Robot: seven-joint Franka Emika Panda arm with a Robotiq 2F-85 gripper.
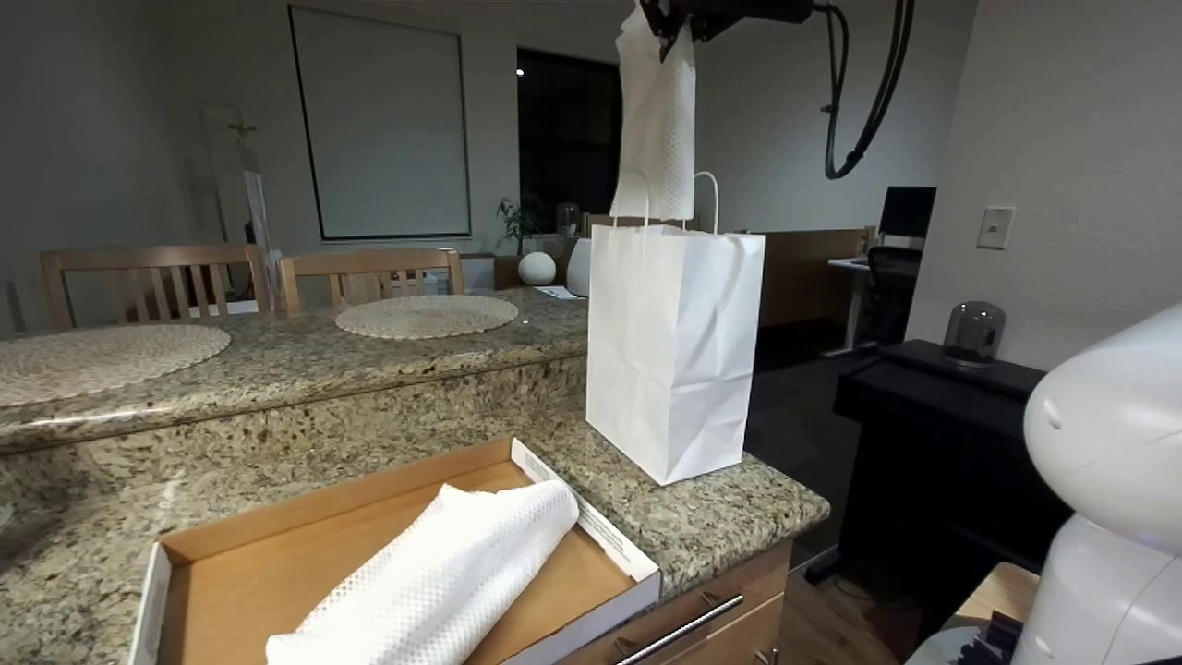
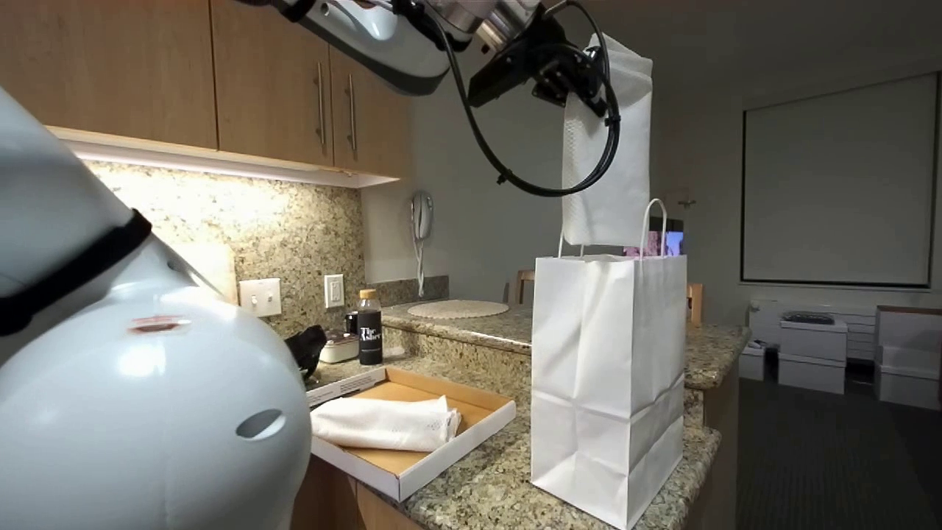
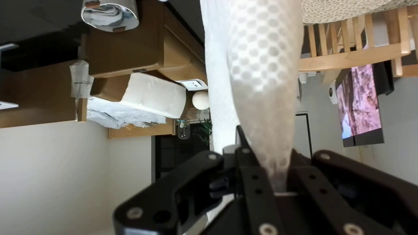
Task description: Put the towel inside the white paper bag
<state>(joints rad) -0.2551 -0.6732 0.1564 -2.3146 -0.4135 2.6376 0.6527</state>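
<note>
Towel (image 1: 657, 129): it is white, with honeycomb texture, and I have it hanging lengthwise in the air above the white paper bag (image 1: 637, 342). In both exterior views its lower end is just over the rim, therefore it is outside the bag.
Gripper (image 3: 271, 156): it is higher than the bag, and it holds the towel close to the upper end.
Fingers (image 3: 253, 176): clenched on the towel. In the wrist view I can see the cloth pinched between them.
Bag: it stands upright on the counter (image 1: 702, 531), near the end edge. Its two handles (image 1: 717, 208) stand up from the rim, and the towel reaches down to their level. Whether the bag touches the ledge, I cannot tell.
Tray (image 1: 305, 554): shallow, of cardboard, it lies flat with one wall along the front edge of the counter, above the drawers (image 1: 753, 574). It is apart from the bag.
Second cloth (image 1: 443, 573): also white, it rests folded inside the tray.
Ledge (image 1: 277, 379): it is raised along the back edge of the counter and bears two round placemats (image 1: 427, 316).
Bottle (image 2: 370, 346): dark, with light brown cap, upright at the back of the counter, near the ledge.
Cable (image 2: 548, 193): black, it makes a loop which passes before the towel in an exterior view.
</note>
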